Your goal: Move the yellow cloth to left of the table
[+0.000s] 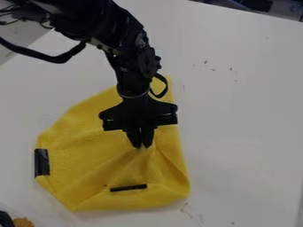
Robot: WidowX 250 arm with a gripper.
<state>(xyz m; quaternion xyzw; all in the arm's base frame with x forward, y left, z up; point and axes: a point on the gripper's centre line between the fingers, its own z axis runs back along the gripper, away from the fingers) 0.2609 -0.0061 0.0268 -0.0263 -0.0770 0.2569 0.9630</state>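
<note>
At the lower left corner, a dark object [6, 219] lies beside a small orange-brown item [23, 222]; both are cut by the view's edge, and their identity cannot be told. Above them, at the upper left, the black arm [112, 33] enters and slants down toward the middle, a loose black cable [44, 56] looping from its side. The yellow cloth [89, 155] lies on the white table [242, 111], left of centre and in the lower half of the view, its upper corner passing behind the arm. A black patch [41, 162] marks the cloth's left edge; a narrow black strip [128, 188] sits near its lower edge, slightly tilted. The gripper [141, 144] points downward over the cloth's right-hand part. Its two fingers are drawn nearly together, with their tips at the cloth's surface, and creases run from the tips toward the lower right. Whether a fold is pinched between them cannot be told. The cloth's right side forms a long, nearly straight edge ending in a rounded lower corner. To its right, small dark marks [231, 69] dot the upper tabletop, and thin scuffs [186, 210] lie just beside the lower corner.
</note>
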